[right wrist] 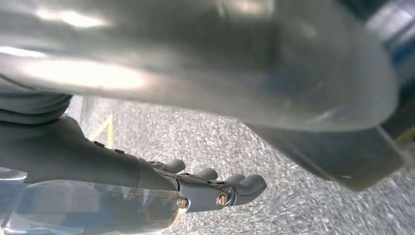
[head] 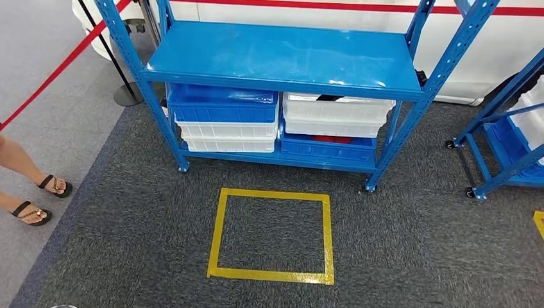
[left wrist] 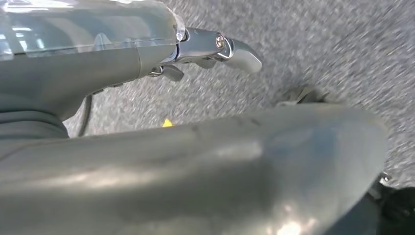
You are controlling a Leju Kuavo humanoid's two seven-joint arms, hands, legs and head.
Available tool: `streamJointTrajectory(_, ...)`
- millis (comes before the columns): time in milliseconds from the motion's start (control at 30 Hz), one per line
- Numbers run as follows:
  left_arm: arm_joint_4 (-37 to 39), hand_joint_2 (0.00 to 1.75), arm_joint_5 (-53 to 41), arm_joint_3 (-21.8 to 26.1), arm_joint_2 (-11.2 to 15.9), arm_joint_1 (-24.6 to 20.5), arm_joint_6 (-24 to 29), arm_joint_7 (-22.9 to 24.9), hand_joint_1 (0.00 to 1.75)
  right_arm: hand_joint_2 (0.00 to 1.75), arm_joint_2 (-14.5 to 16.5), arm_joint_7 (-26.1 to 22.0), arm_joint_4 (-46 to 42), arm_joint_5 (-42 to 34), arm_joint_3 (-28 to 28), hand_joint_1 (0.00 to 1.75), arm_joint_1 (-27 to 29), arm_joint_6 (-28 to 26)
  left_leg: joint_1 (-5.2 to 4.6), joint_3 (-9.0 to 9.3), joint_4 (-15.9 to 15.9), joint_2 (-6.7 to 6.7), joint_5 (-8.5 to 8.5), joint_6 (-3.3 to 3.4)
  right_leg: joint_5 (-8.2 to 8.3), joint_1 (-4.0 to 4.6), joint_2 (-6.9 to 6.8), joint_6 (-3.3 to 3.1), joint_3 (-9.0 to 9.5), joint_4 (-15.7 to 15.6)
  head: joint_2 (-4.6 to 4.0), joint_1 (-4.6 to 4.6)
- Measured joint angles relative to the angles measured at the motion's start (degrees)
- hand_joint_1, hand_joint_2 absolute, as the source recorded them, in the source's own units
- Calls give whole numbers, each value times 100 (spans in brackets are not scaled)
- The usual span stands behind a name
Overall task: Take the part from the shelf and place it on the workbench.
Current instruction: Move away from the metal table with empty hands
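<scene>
No readable text in any of the views.

The blue shelf (head: 282,61), the blue and white bins (head: 224,106) stacked under its top board, and the yellow tape square (head: 271,235) on the carpet carry no letters, numbers, brand marks or labels that can be read. The red stripe (head: 359,6) along the white surface at the far side is plain colour, without any writing. In both wrist views the grey covers and the carpet are blurred, and no marking can be made out on them.
</scene>
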Motion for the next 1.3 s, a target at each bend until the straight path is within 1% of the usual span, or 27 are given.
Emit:
streamJointTrajectory(33,0,0,5,-2,-4,1,1,3,0,0,-3,-9,0,6,-9,0,0,2,-5,14,-10,39,-9,18,-161,3,-34,15,-195,357,0,0)
streamJointTrajectory(67,0,0,11,-3,-7,4,3,5,0,0,-5,-23,0,7,-17,0,0,3,-10,17,-3,85,-24,28,-278,1,-47,28,-387,695,0,0)
streamJointTrajectory(100,0,0,17,-3,-8,9,9,7,0,0,-7,-48,0,8,-27,0,0,2,-14,20,11,129,-41,29,-304,0,-57,40,-514,903,0,0)
streamJointTrajectory(133,0,0,31,-3,-9,14,17,8,0,0,-9,-88,0,8,-37,0,-1,-6,-16,24,30,164,-59,28,-217,-1,-70,49,-534,903,0,0)
streamJointTrajectory(167,0,0,44,-3,-10,17,29,7,0,0,-10,-136,0,7,-45,0,-4,-18,-16,29,54,187,-79,19,-36,-4,-87,52,-443,690,0,0)
streamJointTrajectory(200,0,0,57,-3,-13,17,42,5,0,0,-11,-185,0,5,-52,0,-6,-34,-16,34,85,201,-101,6,185,-6,-111,46,-268,318,0,0)
streamJointTrajectory(233,0,0,67,-3,-14,17,52,4,0,0,-12,-226,0,3,-61,0,-4,-51,-25,31,117,207,-124,-13,336,3,-138,25,-96,-46,0,0)
streamJointTrajectory(267,0,0,70,-3,-16,17,60,6,0,0,-13,-253,0,0,-75,0,0,-63,-35,24,148,211,-143,-35,430,13,-154,-7,29,-323,0,0)
streamJointTrajectory(300,0,0,73,-3,-17,16,64,10,0,0,-13,-268,0,-2,-90,0,7,-73,-45,13,171,215,-154,-56,461,23,-164,-40,92,-477,0,-1)
streamJointTrajectory(367,0,0,75,-3,-17,17,67,20,0,0,-13,-287,0,-3,-121,0,19,-81,-61,-5,196,217,-172,-53,460,27,-157,-80,94,-525,0,-1)
streamJointTrajectory(433,0,0,74,-3,-16,19,64,25,0,0,-13,-300,0,-3,-140,0,24,-79,-64,-2,193,215,-172,-40,465,28,-153,-87,97,-534,0,0)
streamJointTrajectory(600,0,0,73,-3,-16,24,60,27,0,0,-13,-306,0,-2,-158,0,21,-69,-59,15,155,213,-140,-85,462,39,-154,-124,95,-530,0,-1)
streamJointTrajectory(700,0,0,66,-5,-16,22,44,37,0,0,-13,-305,0,-2,-178,0,22,-29,-58,18,147,213,-136,-101,460,41,-154,-130,95,-528,0,0)
streamJointTrajectory(900,0,0,60,-9,-16,18,1,81,0,0,-8,-327,0,9,-201,0,27,188,-59,16,146,213,-137,-112,460,38,-155,-130,96,-528,0,0)
streamJointTrajectory(1033,0,175,56,-18,-16,11,0,107,0,0,-1,-361,0,41,-225,0,32,249,-60,16,148,213,-138,-111,461,24,-154,-129,97,-528,0,0)
streamJointTrajectory(1233,0,175,29,-53,-8,-18,-41,99,0,0,10,-358,0,119,-235,0,31,203,-65,14,153,213,-138,-111,465,11,-154,-123,98,-528,0,0)
streamJointTrajectory(1300,0,87,13,-66,-1,-31,-61,86,0,0,11,-362,0,125,-235,0,32,188,-67,14,154,213,-138,-110,465,9,-154,-122,98,-529,0,0)
